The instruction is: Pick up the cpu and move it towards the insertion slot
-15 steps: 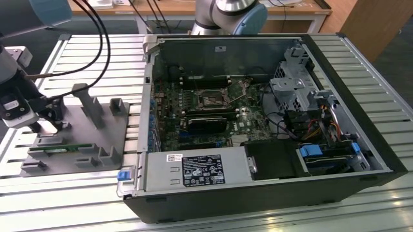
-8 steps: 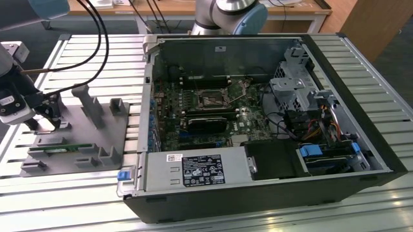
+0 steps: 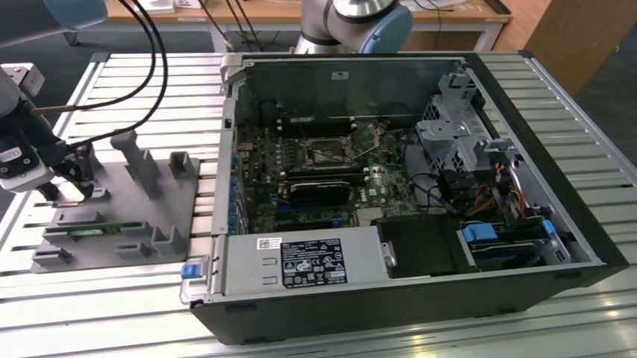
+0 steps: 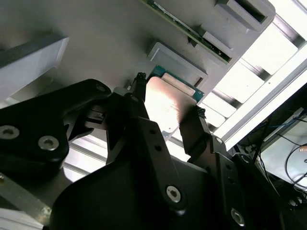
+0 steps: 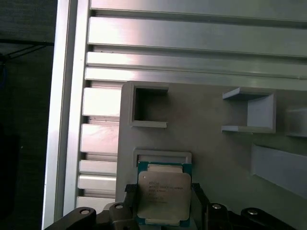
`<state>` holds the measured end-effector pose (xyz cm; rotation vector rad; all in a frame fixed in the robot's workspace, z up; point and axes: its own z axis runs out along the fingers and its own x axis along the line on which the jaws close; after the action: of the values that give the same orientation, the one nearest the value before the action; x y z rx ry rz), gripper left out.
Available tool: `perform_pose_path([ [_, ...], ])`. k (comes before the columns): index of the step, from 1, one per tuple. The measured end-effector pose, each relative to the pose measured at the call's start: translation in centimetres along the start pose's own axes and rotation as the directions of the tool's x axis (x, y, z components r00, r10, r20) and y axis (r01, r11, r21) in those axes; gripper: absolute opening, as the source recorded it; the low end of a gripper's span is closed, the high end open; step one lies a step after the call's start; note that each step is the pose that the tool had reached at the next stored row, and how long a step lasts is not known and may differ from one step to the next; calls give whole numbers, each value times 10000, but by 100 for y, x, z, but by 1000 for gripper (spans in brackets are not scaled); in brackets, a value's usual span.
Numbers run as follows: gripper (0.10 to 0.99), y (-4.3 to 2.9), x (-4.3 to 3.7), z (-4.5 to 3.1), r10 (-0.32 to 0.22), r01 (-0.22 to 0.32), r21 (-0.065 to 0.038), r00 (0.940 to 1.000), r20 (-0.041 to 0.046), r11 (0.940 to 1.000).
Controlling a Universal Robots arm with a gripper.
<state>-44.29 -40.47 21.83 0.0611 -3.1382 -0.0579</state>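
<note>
A: Where is the cpu (image 5: pixel 162 191)?
B: Held just above its nest (image 5: pixel 163 156) on the tray (image 5: pixel 211 143), metal top up. The gripper (image 5: pixel 163 196) straddles it. In both wrist views the jaws look drawn in against two opposite edges, with each fingertip (image 5: pixel 132 199) touching the rim.
A: Why the edges?
B: My guess is that a flat chip offers nothing else to grip, and this spares the underside. It's lifted a little, and the nest's wall sits just below it.
A: And the tray's other fittings?
B: Each bracket (image 3: pixel 139 160) seems meant to keep one part in a known place. In the exterior view the stick (image 3: pixel 85 228) lies at 6 o'clock from the gripper.
A: What's it all on?
B: A table (image 3: pixel 119 298) of pale metal slats. The tray sits at 9 o'clock on it. The open case (image 3: pixel 398 306) is in the middle, lying on its side so the board (image 3: pixel 383 190) faces up.
A: The slot (image 3: pixel 324 152)?
B: Mid-board, about 3 o'clock from the gripper and well apart from it. The heatsink (image 3: pixel 318 192) is near its 6 o'clock.
A: Beyond?
B: Black cables (image 3: pixel 149 74) at 11 o'clock and the arm's base (image 3: pixel 353 22) at 12. Behind it are a wooden desk (image 3: pixel 268 11) and dark floor (image 3: pixel 30 45).
</note>
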Motion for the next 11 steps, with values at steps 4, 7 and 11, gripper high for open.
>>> perform_pose_path([
  [4,533,2,0,-39,-1,1,-2,10000,4,10000],
  [7,533,3,0,-71,0,0,-2,10000,4,10000],
  [11,533,5,0,-120,0,0,-2,10000,4,10000],
])
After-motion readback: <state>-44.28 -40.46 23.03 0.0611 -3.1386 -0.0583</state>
